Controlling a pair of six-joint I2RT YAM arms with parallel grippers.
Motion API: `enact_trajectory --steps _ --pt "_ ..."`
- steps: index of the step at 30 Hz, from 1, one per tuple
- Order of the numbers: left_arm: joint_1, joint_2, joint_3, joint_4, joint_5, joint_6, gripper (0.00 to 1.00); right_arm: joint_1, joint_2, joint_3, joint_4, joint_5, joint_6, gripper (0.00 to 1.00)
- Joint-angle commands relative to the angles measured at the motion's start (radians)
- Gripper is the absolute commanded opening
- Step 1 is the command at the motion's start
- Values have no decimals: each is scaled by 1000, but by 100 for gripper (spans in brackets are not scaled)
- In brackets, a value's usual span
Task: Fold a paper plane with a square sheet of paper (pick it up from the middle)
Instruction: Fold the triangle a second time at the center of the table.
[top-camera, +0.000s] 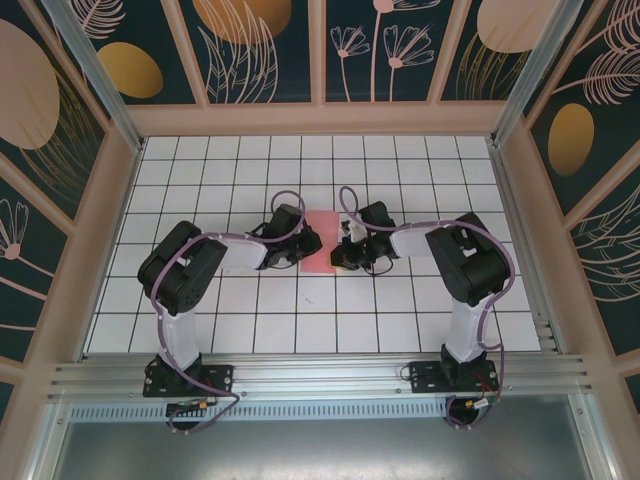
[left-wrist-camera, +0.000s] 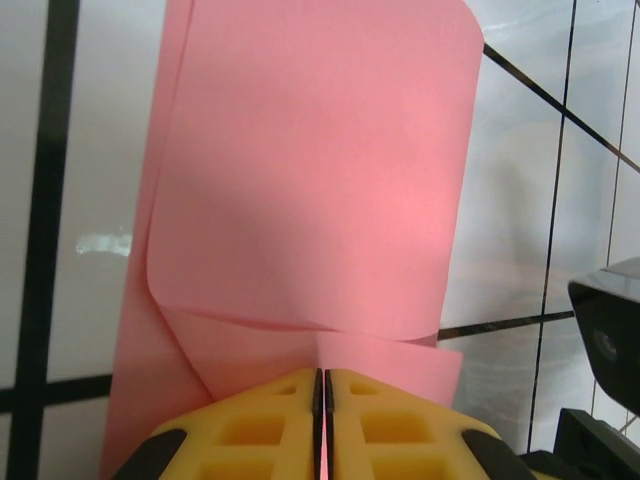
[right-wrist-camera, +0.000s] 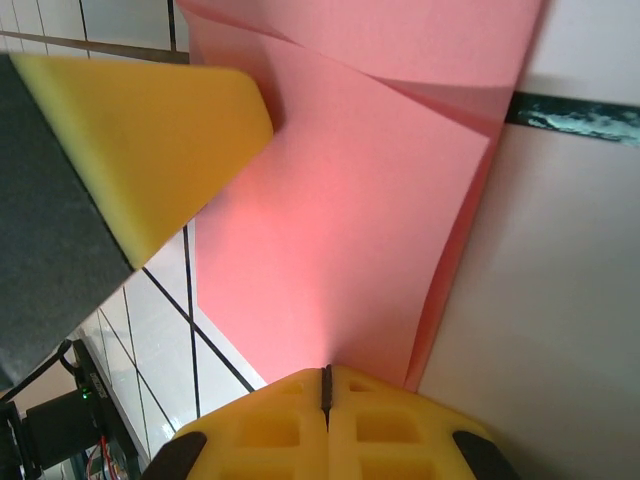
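The square sheet of paper (top-camera: 322, 245) is salmon pink and lies folded over itself mid-table, between both grippers. In the left wrist view the upper layer of the paper (left-wrist-camera: 320, 180) curls up over a lower flap. My left gripper (left-wrist-camera: 321, 375) is slightly open at that flap's near edge, with a sliver of pink in the slit between its yellow pads. My right gripper (right-wrist-camera: 326, 372) is shut, its tip against the near edge of the paper (right-wrist-camera: 340, 220). From above, the left gripper (top-camera: 305, 246) and right gripper (top-camera: 346, 250) face each other across the sheet. The paper plane is out of view.
White tiled table (top-camera: 300, 330) with black grid lines, walled by a pink frame (top-camera: 320, 120). The left gripper's yellow finger (right-wrist-camera: 150, 140) shows close over the sheet in the right wrist view. The right arm's dark body (left-wrist-camera: 610, 330) sits at the left wrist view's right edge.
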Motion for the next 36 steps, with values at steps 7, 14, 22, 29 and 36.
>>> enact_trajectory --steps 7,14,22,29,36 --pt "66 49 32 -48 -35 79 16 12 65 -39 -119 162 -42 0" --pt "102 67 77 -61 -19 98 16 11 67 -40 -121 163 -41 0" --pt "134 106 130 -80 1 123 19 11 59 -43 -124 162 -42 0" --pt "175 65 183 -140 4 170 21 11 51 -32 -117 148 -33 0" --pt "175 -13 194 -197 24 191 23 12 30 6 -125 130 -30 0"
